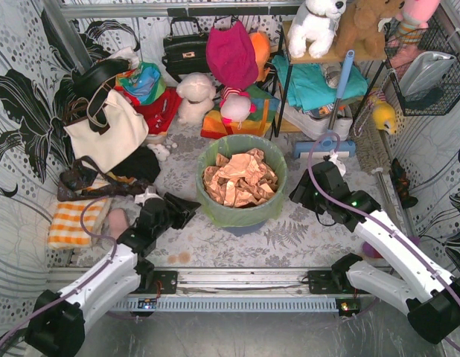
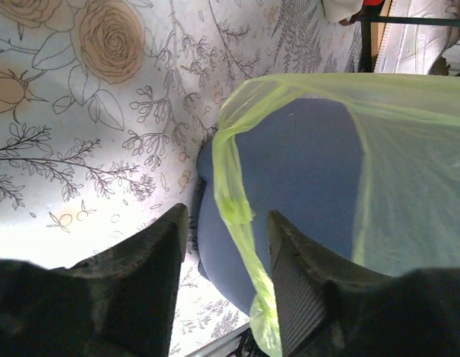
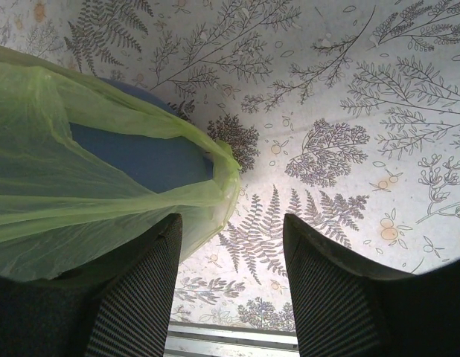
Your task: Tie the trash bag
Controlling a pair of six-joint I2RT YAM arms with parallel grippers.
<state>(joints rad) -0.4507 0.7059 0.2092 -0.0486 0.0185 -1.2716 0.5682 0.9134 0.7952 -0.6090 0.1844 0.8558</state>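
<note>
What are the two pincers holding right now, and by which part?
Nothing. The left pincer is open, the rim of the trash bag loose in its gap; the right pincer is open and empty.

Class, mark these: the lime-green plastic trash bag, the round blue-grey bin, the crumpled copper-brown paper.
Lime-green plastic trash bag [image 2: 230, 186]: left wrist view, hanging hem.
Round blue-grey bin [image 2: 213, 242]: left wrist view, bare side wall.
Crumpled copper-brown paper [image 1: 240, 178]: top external view, middle of heap.
</note>
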